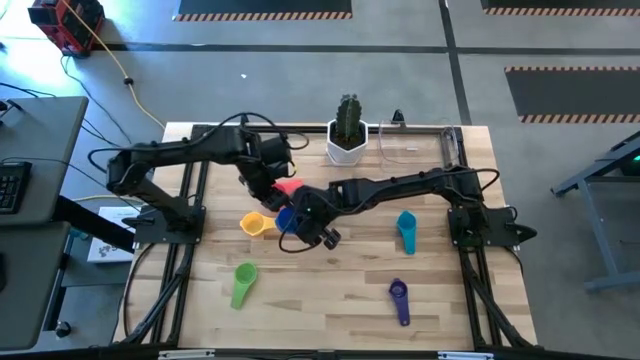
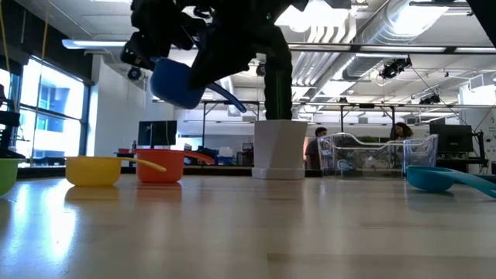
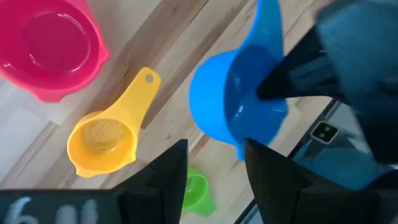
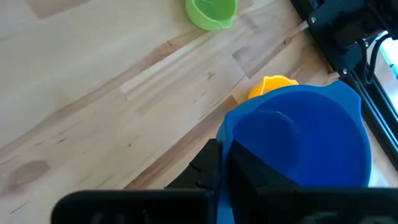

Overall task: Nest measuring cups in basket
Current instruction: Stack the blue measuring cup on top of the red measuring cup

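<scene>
Up above the table point(image 1: 330, 310), the right gripper point(image 1: 297, 222) pinched the blue cup point(image 2: 177, 83) tight. The left gripper point(image 3: 214, 165) hung open, just beside. The cup could slip and fall, missing the basket point(image 1: 420, 142) far away.

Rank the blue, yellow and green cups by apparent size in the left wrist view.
1. Blue cup, though it is lifted nearer the camera, so its lead is unsure.
2. Yellow cup.
3. Green cup, partly hidden.
</scene>
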